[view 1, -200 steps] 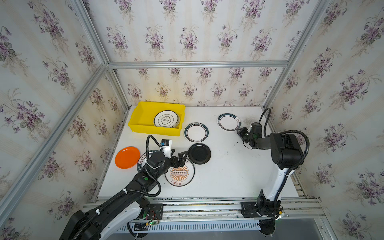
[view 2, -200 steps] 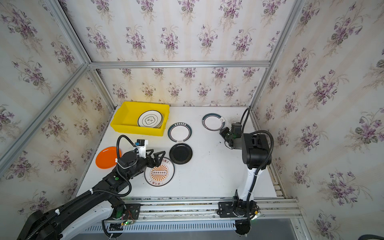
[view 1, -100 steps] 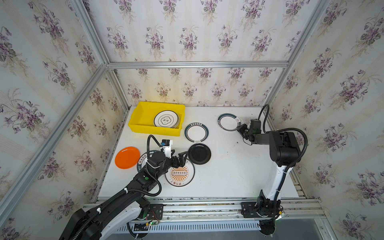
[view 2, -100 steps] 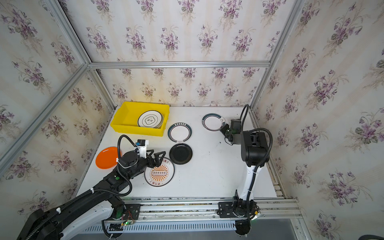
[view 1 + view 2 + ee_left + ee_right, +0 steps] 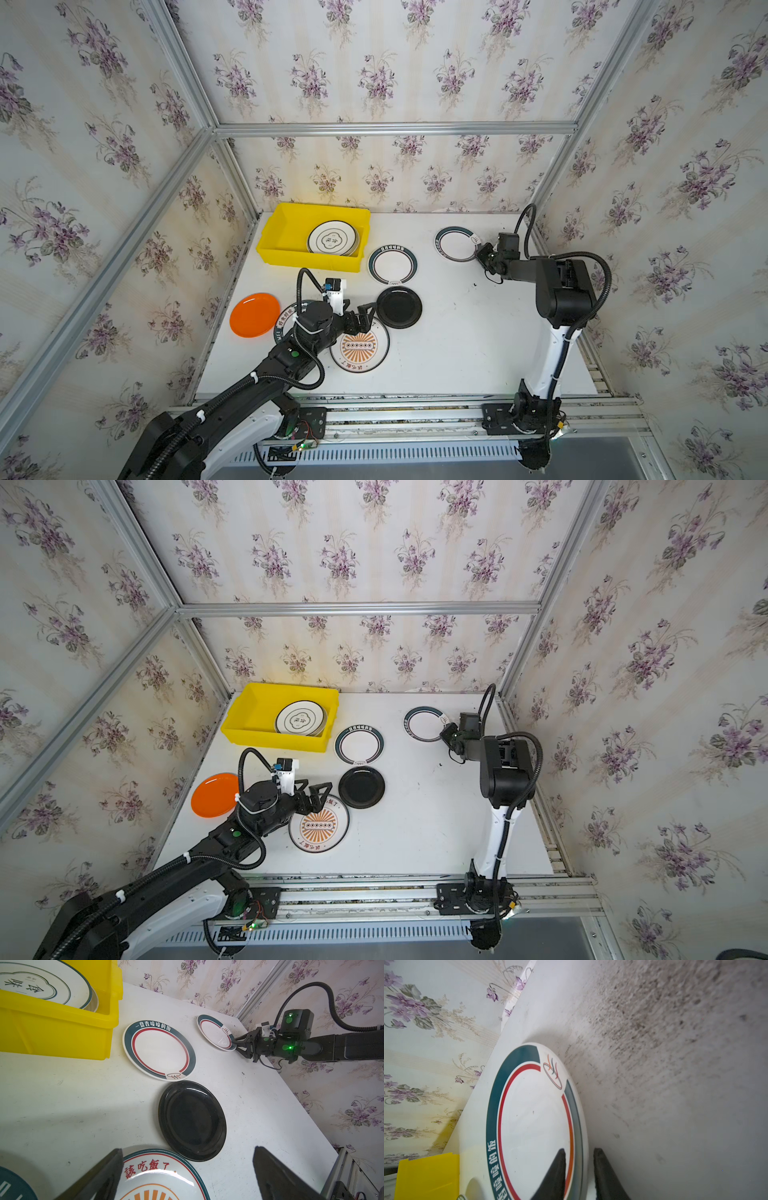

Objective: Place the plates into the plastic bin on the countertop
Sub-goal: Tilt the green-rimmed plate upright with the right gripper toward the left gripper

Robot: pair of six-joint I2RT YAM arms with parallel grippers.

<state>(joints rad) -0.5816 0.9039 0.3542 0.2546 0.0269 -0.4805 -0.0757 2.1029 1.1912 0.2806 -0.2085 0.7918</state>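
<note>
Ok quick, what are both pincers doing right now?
Left pincer: open, holding nothing.
Right pincer: straddling the green-rimmed plate at its edge; grip cannot be told.

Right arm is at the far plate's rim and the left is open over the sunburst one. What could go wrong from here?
1. The right gripper straddles only the outer rim of the far round white plate with the dark green band. Such a shallow bite may let the plate slip or tip when lifted.
2. The open left gripper hovers over the round orange-sunburst plate, with the glossy black round plate close beside it. A grab there could shove that neighbour.
</note>
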